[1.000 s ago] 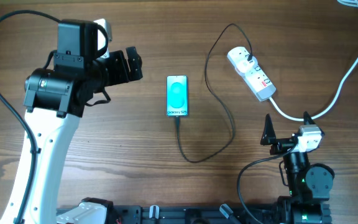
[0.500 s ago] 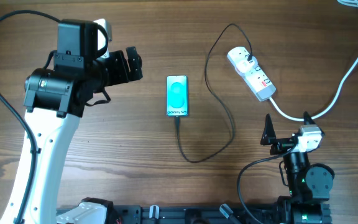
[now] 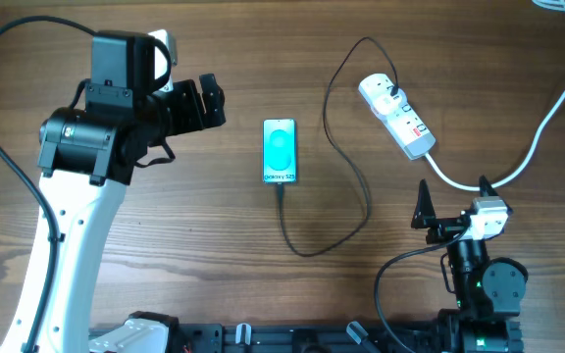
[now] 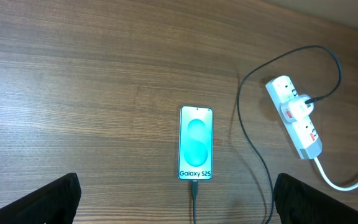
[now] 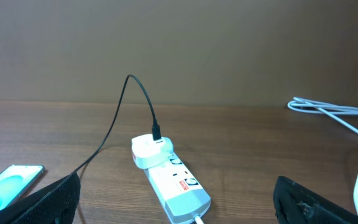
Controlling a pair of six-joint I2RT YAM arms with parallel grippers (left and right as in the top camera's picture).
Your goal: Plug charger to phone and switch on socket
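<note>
The phone (image 3: 280,150) lies flat mid-table, its cyan screen lit, also in the left wrist view (image 4: 196,143). The charger (image 3: 346,162) is a thin black cable; its tip (image 4: 194,186) sits in the phone's bottom edge. It loops right and up to a white plug (image 5: 151,149) seated in the socket (image 3: 397,116), a white strip with small red marks (image 5: 169,177). My left gripper (image 3: 209,103) hovers open left of the phone, nothing between its fingers (image 4: 48,202). My right gripper (image 3: 453,194) stands open just below the socket, holding nothing.
The socket's thick white cord (image 3: 547,118) runs from its lower end off the table's top right corner (image 5: 334,112). The left arm's white body (image 3: 67,226) covers the left side. The arm bases (image 3: 312,338) sit along the front edge.
</note>
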